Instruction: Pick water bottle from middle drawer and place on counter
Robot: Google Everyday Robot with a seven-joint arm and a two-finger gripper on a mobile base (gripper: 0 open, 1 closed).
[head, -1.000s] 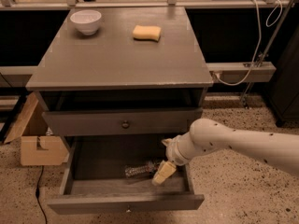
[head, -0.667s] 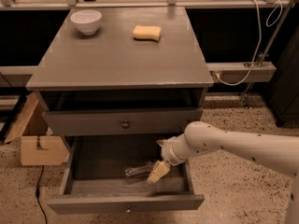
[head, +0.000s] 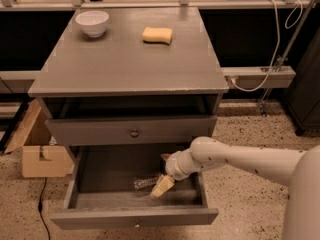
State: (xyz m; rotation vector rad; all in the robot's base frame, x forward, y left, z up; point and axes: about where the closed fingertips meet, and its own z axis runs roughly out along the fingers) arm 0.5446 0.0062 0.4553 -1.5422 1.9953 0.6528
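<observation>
The middle drawer (head: 135, 217) is pulled open at the bottom of the cabinet. The water bottle (head: 145, 183) lies on its side on the drawer floor, clear and crinkled. My gripper (head: 162, 185) reaches down into the drawer from the right, its pale fingertips right beside the bottle's right end. The white arm (head: 240, 159) comes in from the right. The counter (head: 125, 59) is the grey cabinet top above.
A white bowl (head: 92, 22) and a yellow sponge (head: 157, 35) sit at the back of the counter. A closed drawer front with a bronze knob (head: 134, 132) is above the open drawer. A cardboard box (head: 42, 159) stands on the floor at left.
My gripper has moved left and lower inside the drawer, closer to the bottle. The bottle has not moved.
</observation>
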